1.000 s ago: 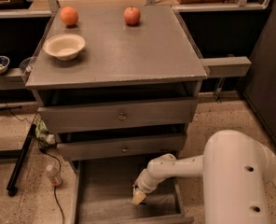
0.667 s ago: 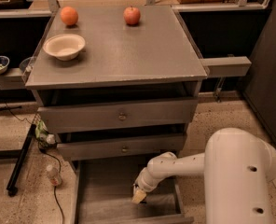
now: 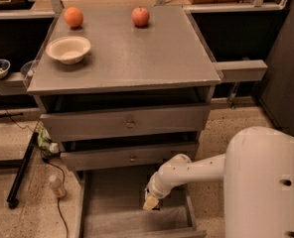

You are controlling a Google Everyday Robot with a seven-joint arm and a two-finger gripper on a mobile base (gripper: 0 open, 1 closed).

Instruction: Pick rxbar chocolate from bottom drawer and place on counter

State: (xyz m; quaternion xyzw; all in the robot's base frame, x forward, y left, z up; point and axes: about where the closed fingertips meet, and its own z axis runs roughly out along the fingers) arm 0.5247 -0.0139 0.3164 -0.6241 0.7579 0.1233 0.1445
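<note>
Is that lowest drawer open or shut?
Open. The bottom drawer is pulled far out, its inside showing from above, and the end effector reaches down into it.

Warm, dim indoor light falls from above onto the table (image 3: 152,58), whose top is evenly lit without glare. Deep shadow fills the recesses around the upper drawers (image 3: 127,124). The claw (image 3: 151,203) hangs pale inside the dimmer bottom drawer (image 3: 112,202).

The end effector (image 3: 151,202) hangs in the bottom drawer (image 3: 110,205), below the counter (image 3: 137,53) bearing a bowl (image 3: 68,49).
</note>
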